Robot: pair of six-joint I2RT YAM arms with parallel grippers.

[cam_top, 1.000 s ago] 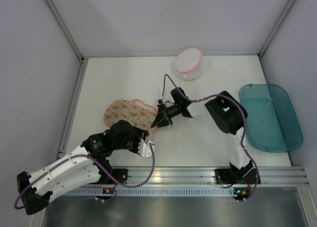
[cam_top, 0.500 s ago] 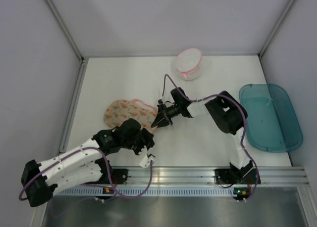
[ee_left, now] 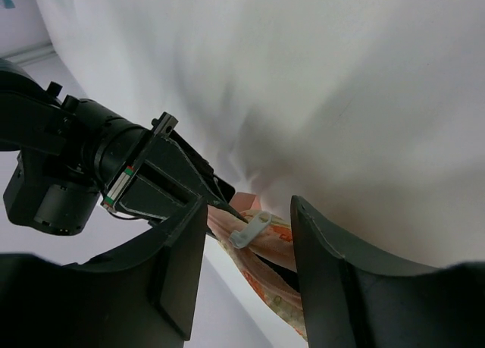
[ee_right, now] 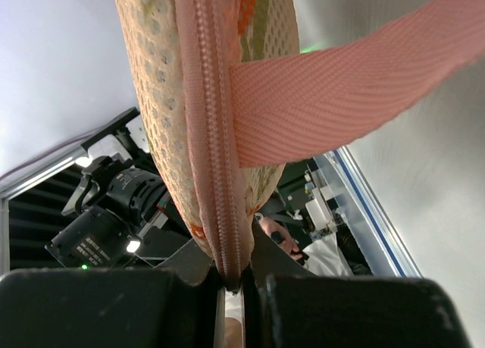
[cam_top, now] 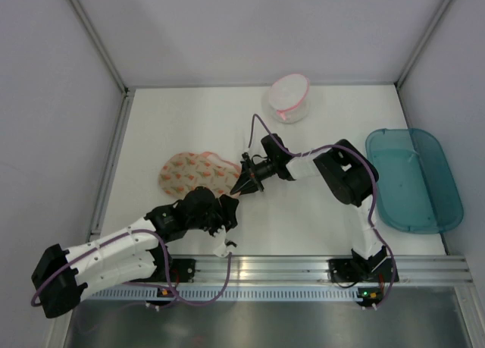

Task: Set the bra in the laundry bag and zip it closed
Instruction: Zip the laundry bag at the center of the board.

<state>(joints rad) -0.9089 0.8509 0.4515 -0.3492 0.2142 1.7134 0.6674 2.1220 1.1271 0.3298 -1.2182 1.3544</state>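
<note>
One step left, zipping: we're clamping bag (cam_top: 189,172) edge in right gripper (cam_top: 242,187); left gripper (ee_left: 248,211) hovering, jaws apart, pinching pull (ee_left: 250,229) next.

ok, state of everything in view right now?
laundry bag: right edge pinched and held up off table; zip meshed where right wrist view shows it.
right gripper: shut on laundry bag's zip edge.
left gripper: open, empty, facing the pinched edge.
white pouch: at far edge, untouched.
teal tub: right side, nothing seen inside.
bra: not visible.
</note>
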